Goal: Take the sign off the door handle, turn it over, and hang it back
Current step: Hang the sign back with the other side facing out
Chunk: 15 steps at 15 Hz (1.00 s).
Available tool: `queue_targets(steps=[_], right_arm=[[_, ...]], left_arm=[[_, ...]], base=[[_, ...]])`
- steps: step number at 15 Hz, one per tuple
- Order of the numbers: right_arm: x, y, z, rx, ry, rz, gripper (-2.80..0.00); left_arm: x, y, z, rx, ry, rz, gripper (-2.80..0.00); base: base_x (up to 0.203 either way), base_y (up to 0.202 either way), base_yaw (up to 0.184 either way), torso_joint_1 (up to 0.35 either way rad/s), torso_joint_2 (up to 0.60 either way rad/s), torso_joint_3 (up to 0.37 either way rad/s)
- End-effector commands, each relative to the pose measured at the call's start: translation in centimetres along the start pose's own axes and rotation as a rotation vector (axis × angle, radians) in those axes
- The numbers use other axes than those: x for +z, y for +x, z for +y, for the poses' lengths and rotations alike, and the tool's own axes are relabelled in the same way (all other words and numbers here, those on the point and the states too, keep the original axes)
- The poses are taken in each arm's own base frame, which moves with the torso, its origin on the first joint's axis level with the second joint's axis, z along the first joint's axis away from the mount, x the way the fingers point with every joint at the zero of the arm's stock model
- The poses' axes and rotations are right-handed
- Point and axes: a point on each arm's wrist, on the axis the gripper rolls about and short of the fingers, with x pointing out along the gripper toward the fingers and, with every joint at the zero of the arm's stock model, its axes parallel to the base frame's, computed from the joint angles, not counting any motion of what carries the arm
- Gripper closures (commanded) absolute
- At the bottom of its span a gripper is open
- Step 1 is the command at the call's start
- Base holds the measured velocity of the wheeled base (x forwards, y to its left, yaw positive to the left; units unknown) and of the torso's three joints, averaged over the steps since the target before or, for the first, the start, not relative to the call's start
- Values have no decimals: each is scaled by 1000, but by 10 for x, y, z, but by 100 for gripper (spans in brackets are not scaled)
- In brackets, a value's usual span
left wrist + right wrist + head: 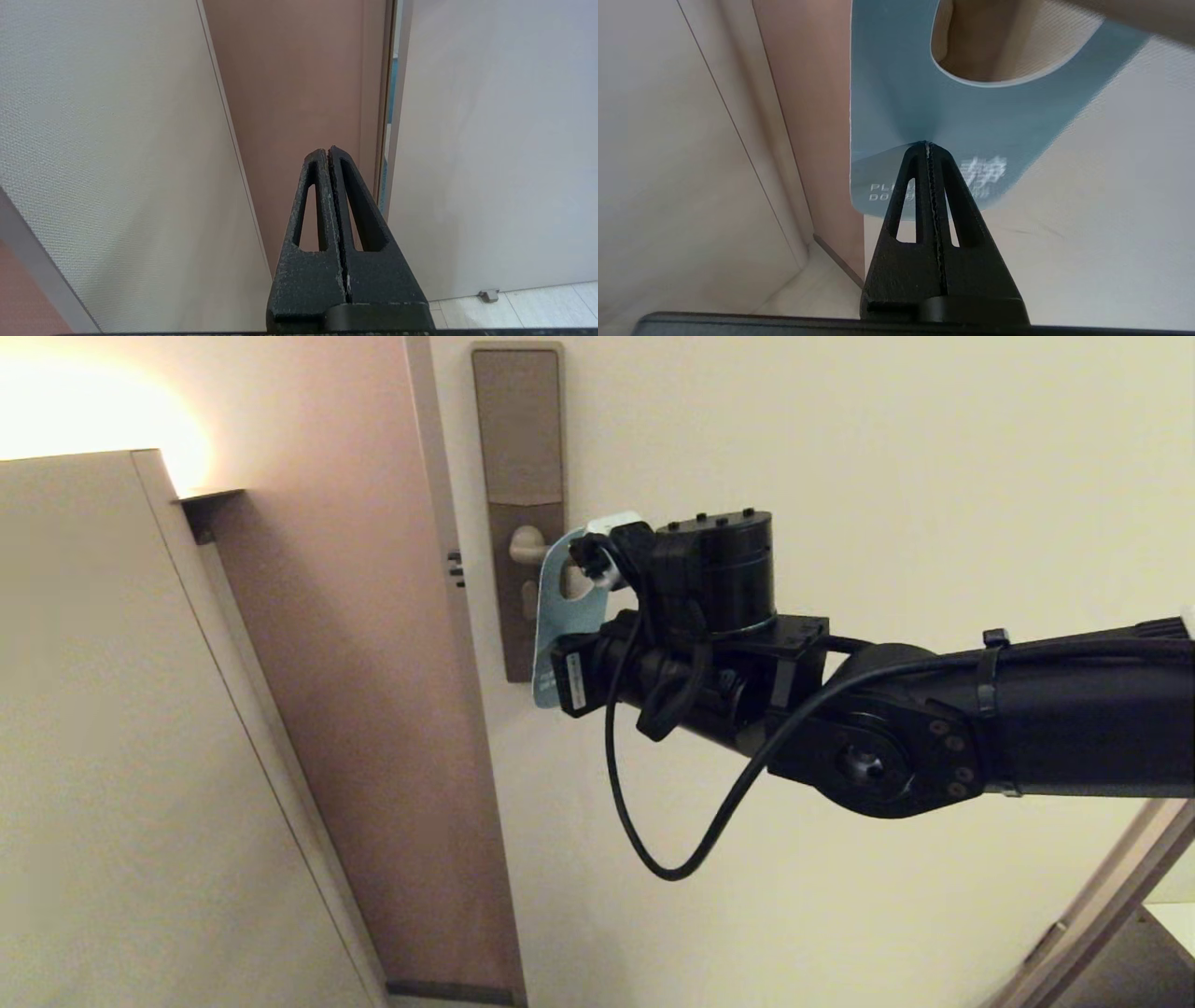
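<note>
**One arm at the door, the sign pinched at the handle**

One gripper did the work. The right gripper [927,144] had its two fingers pressed together on the sign [896,107], pinching the card near its printed end, with the teal-blue face toward the wrist camera. In the head view the right gripper [563,658] sat left of centre, and the sign [558,616] stood at an angle just in front of the lock plate [519,457], tilted, its upper end up by the door handle [528,546]. Whether the hole was over the lever or just beside it could not be told; the arm hid that part.

By my reading, the step in hand was either lifting the sign off or hanging it back, and the blue side alone did not settle which. The next move would call for keeping the oval hole in line with the lever's rounded end and sliding along it, not pulling against it.

The sign was a thin, flat card with rounded corners and a smooth matte face bearing pale lettering. The handle looked like satin bronze-beige metal, the plate a tall brown rectangle. The fingers were black, grainy, tapered and slotted.

The left gripper [329,151] was parked low by the door, fingers pressed together on nothing.
</note>
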Motion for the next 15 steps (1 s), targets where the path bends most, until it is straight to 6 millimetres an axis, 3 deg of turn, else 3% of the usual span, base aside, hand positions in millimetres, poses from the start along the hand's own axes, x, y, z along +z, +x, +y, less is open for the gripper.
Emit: queue_targets(steps=[1, 7, 15], right_arm=[[-4, 11, 2, 0, -1, 2, 0], [-3, 39, 13, 3, -1, -79, 0], [-15, 49, 16, -22, -20, -80, 0]], left_arm=[[0, 0, 0, 0, 1, 0, 0], [0, 0, 0, 0, 1, 1, 0], [0, 0, 0, 0, 1, 2, 0]], base=[[0, 0, 0, 0, 0, 0], [0, 0, 0, 0, 0, 0], [0, 0, 0, 0, 0, 0]])
